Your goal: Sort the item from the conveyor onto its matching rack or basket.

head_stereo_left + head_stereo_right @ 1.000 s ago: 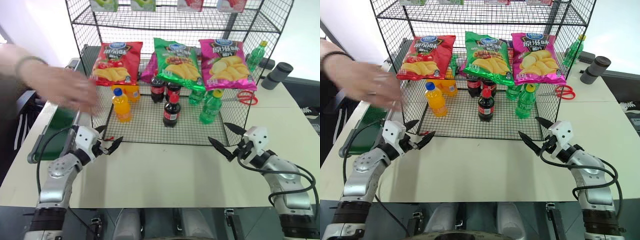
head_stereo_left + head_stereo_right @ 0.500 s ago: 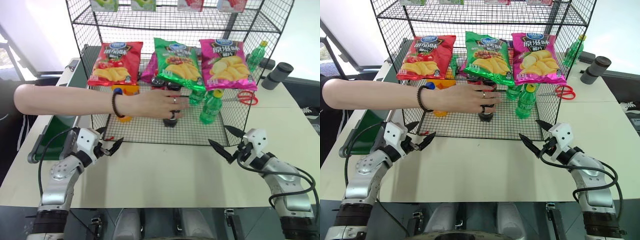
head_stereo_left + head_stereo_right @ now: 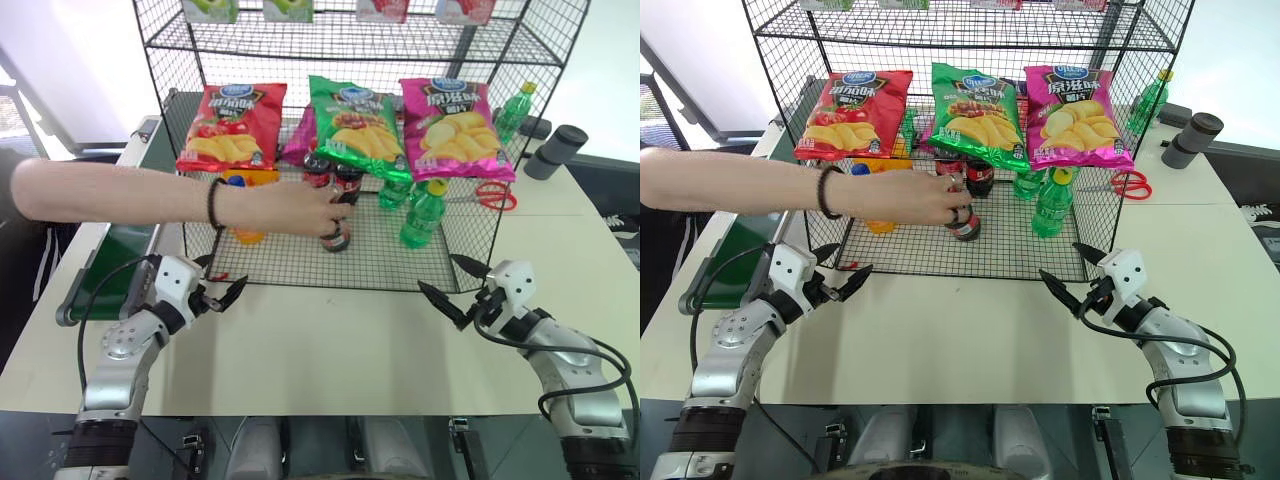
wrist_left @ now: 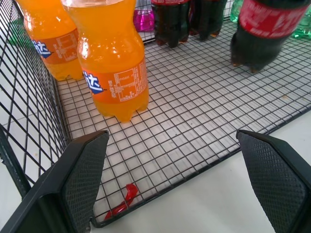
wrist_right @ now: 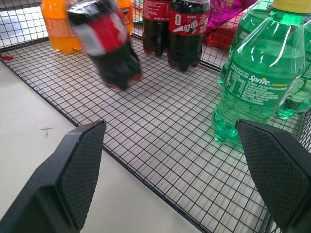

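Left gripper (image 3: 218,291): fingers spread wide, nothing between them; hovers over the pale table (image 3: 330,340) just short of the rack's front edge.
Right gripper (image 3: 458,284): likewise wide and empty, level with the left one at the other front corner.
Cola bottle (image 3: 337,236): ahead of both grippers and between them, inside the tray of the black wire rack (image 3: 300,255) — tilted off upright, its cap end in a person's hand (image 3: 305,208) that reaches in from the left.
Long axis: leaning, base still near the mesh floor; neither gripper touches it.
Nearer arm: roughly midway; I judge the left marginally better placed once the bottle reaches the belt.
Conveyor (image 3: 112,262): dark green belt just beside and beyond the left gripper.
Neighbours: orange soda bottle (image 4: 112,60) ahead of the left gripper; green bottle (image 5: 258,80) ahead of the right.
Beyond: crisp bags hung on the rack; red scissors (image 3: 494,195) and a dark cylinder (image 3: 555,150) on the far right table.
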